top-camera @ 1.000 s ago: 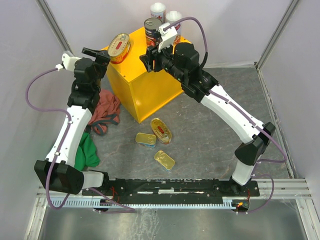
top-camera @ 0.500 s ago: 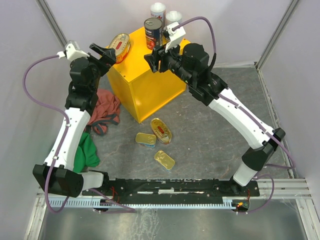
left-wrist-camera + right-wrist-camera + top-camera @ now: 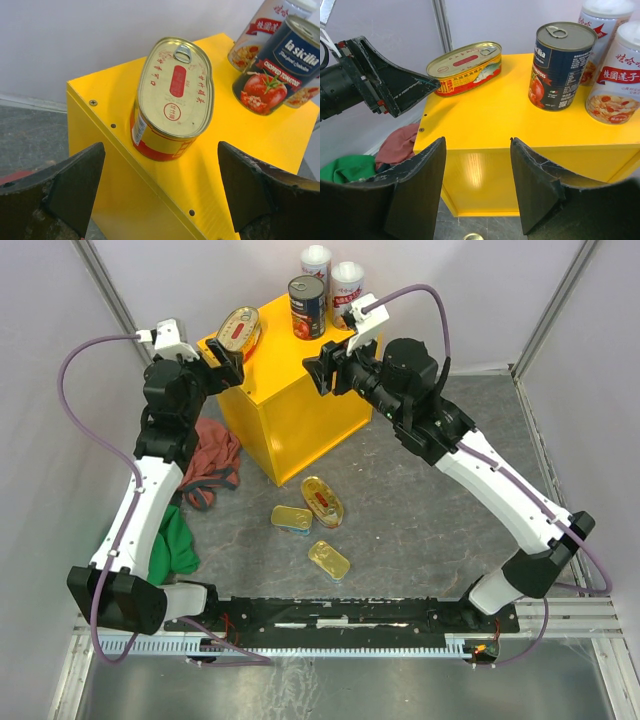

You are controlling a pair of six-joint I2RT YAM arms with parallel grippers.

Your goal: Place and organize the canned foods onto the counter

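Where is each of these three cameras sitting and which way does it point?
Top external: above, behind the bases, looking down on the yellow counter; both arms, left gripper, right gripper.
Left wrist: on the left arm, facing the oval tin on the counter; own fingers below.
Right wrist: facing the counter's side; own fingers below.
Both wrist views share the oval tin and dark can.

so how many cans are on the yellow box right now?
4. An oval gold tin at the left edge of the yellow box, a dark tomato can near the back, and two tall white-topped cans at the far corner. None appear hidden.
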